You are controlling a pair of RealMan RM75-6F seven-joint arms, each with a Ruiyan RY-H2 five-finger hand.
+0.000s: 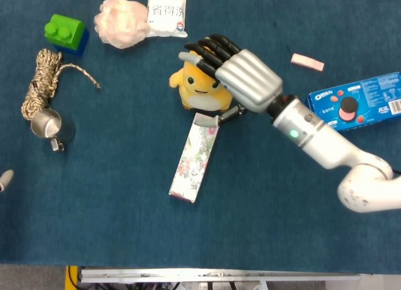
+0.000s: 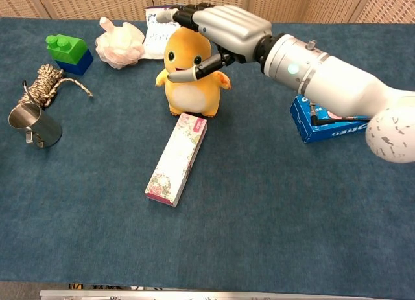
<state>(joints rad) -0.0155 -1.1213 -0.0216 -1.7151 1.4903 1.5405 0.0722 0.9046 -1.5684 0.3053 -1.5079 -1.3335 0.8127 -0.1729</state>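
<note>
Your right hand (image 1: pixel 241 77) hovers over the yellow duck toy (image 1: pixel 199 89), fingers (image 1: pixel 210 49) spread, thumb across its face, not visibly closed. Toy stands upright mid-desk, at 12 o'clock of the floral box (image 1: pixel 195 156). Left hand (image 1: pixel 4 177): only a fingertip at the edge, well away.

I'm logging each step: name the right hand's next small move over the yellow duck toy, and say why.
Probably close the fingers around the yellow duck toy. The right hand sits spread over its head, the thumb across its face, with no firm grip visible. The toy stands upright, the floral box at its feet.
</note>
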